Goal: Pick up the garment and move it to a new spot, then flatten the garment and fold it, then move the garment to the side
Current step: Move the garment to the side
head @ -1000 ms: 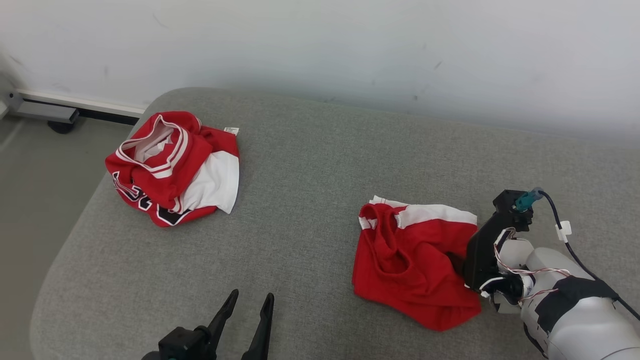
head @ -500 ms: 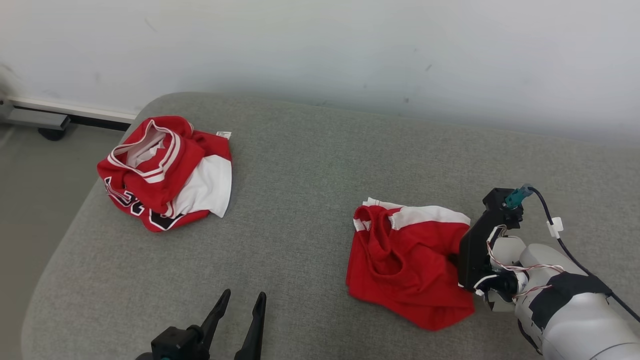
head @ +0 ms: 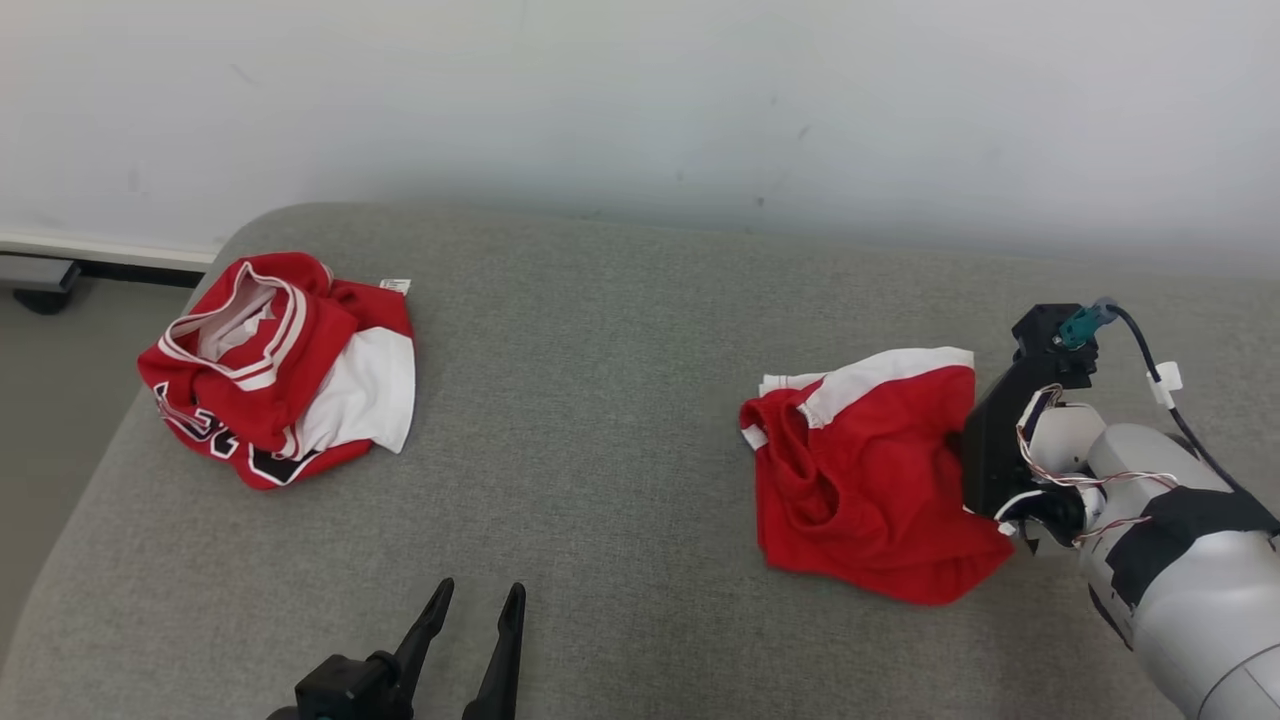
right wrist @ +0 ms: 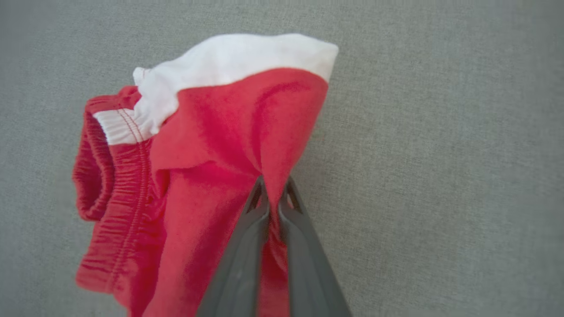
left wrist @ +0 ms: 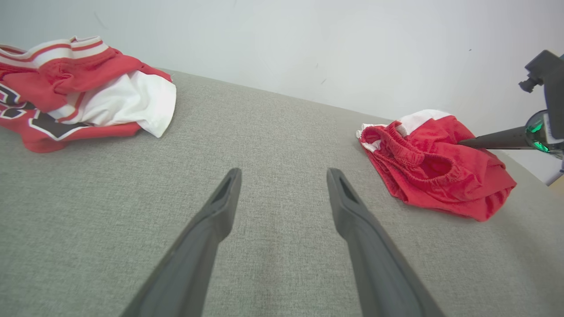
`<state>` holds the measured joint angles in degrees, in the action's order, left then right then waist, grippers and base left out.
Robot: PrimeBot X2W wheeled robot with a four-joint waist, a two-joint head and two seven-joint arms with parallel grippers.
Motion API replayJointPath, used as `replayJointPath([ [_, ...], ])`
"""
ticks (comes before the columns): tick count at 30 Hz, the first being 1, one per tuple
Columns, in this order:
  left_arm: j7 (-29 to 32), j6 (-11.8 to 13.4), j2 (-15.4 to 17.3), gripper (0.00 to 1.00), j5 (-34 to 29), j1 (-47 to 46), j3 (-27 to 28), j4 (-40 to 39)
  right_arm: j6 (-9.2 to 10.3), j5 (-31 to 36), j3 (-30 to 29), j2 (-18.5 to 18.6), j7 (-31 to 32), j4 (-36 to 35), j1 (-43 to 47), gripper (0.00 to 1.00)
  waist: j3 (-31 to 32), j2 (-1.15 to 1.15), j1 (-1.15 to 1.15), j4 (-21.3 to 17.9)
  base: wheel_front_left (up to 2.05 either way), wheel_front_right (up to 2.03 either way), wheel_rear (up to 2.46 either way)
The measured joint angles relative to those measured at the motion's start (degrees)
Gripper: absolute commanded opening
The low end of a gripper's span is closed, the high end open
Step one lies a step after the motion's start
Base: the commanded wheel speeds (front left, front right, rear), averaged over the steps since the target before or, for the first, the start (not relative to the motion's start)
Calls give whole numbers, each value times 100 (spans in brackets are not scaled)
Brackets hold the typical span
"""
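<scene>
The garment (head: pixel 860 470) is a crumpled pair of red shorts with a white band, lying on the right side of the grey padded surface (head: pixel 610 380). My right gripper (head: pixel 962 452) is shut on a pinched fold of its red cloth. In the right wrist view the gripper (right wrist: pixel 273 185) has the fold drawn up between its tips, with the garment (right wrist: pixel 207 132) hanging ahead. My left gripper (head: pixel 478 600) stands open near the front edge, well left of the garment. The left wrist view shows the same gripper (left wrist: pixel 284 176) with nothing between its fingers and the garment (left wrist: pixel 432 167) to the right.
A second crumpled red and white jersey (head: pixel 270 370) with dark lettering lies at the surface's far left, also the jersey (left wrist: pixel 79 92) in the left wrist view. A pale wall (head: pixel 640 100) backs the surface. Floor (head: pixel 50 380) drops off past the rounded left edge.
My right gripper has shut on the garment and drawn it a little right and away, raising its near edge. The head camera has shifted; the jersey has not moved, and the left gripper has moved slightly right.
</scene>
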<state>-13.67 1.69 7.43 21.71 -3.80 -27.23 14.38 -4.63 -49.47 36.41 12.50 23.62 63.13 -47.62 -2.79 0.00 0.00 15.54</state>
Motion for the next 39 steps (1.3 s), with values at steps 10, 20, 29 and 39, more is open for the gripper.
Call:
replayJointPath([
  [10, -5, 31, 11, 100, 0, 20, 4, -10, -49, 85, 23, 461, 12, -24, -296, 0, 51, 0, 0, -353, 0, 0, 0],
  [20, -7, -20, 42, 100, -14, 21, -93, -63, -92, 162, 93, 699, 245, 107, -441, 0, 20, 0, 0, -690, 0, 0, 0],
  [29, -4, -80, 82, 100, -82, -12, -199, -148, -92, 347, 190, 1016, 521, 312, -868, 0, -192, 0, 0, -879, 0, 0, 0],
  [39, 54, -225, 86, 100, -221, -263, -344, -215, -67, 649, 391, 1503, 598, 527, -1104, 0, -505, 0, 0, -867, 0, 0, 0],
])
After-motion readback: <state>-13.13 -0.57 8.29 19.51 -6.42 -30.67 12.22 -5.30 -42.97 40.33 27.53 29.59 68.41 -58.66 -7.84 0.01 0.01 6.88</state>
